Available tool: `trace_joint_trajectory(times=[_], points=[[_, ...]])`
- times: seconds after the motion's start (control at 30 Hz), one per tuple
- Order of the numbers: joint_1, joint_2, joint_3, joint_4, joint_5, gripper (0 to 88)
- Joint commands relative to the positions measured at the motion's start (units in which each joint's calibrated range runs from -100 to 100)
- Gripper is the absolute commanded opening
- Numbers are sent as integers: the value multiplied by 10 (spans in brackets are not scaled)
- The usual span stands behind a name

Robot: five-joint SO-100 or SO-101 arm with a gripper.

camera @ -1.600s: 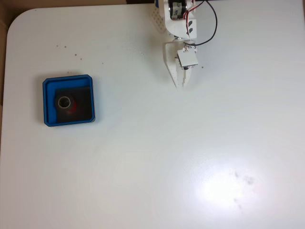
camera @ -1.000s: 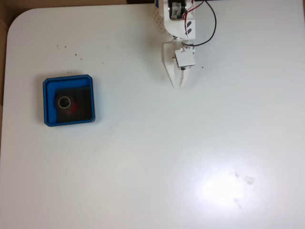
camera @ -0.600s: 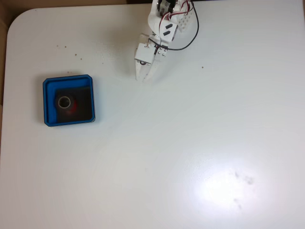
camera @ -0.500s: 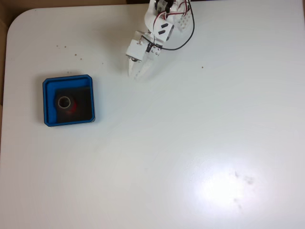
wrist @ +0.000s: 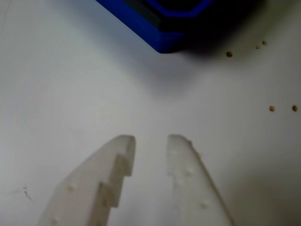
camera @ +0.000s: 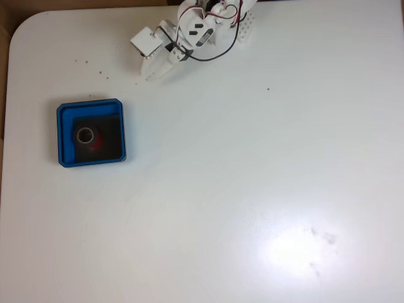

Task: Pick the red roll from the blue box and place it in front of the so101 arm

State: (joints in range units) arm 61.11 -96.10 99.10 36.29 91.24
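1. The so101 arm [camera: 201, 28] reached in from the top edge of the white table [camera: 252, 189] in the fixed view, its forearm slanting down and to the left toward the side where the tray lay.

2. Its gripper [camera: 153, 75] hung over bare tabletop, above and to the right of the blue box [camera: 91, 134] and well apart from it. In the wrist view the two white fingers [wrist: 89, 188] stood a little way apart, a narrow strip of table showing between them, and nothing was held.

3. The red roll [camera: 88, 137] sat inside the blue box on its black floor, left of centre, its pale core and dark hole facing up and a sliver of red showing beside it. It looked untouched.

4. From the wrist camera only a corner of the blue box [wrist: 164, 23] showed at the top edge, with a few small brown specks [wrist: 229, 54] on the table to its right. I could not see the roll from there.

5. To my eye this was the approach step: the pick had not begun, and nothing had been placed.

6. The next move, I judged, called for carrying the claw across over the tray, spreading the fingers wider than that narrow gap, and coming down clear of the raised rim to straddle the roll.
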Motion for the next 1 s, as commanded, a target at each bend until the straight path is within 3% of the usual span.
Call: trace_joint_trajectory(times=[0.0,0.13,0.53,0.97], points=[[18,-26,-3,-4,2,7],[17,17,-64,-5,2,7],[10,466,-456,-4,2,7],[7,803,-814,-5,-3,7]])
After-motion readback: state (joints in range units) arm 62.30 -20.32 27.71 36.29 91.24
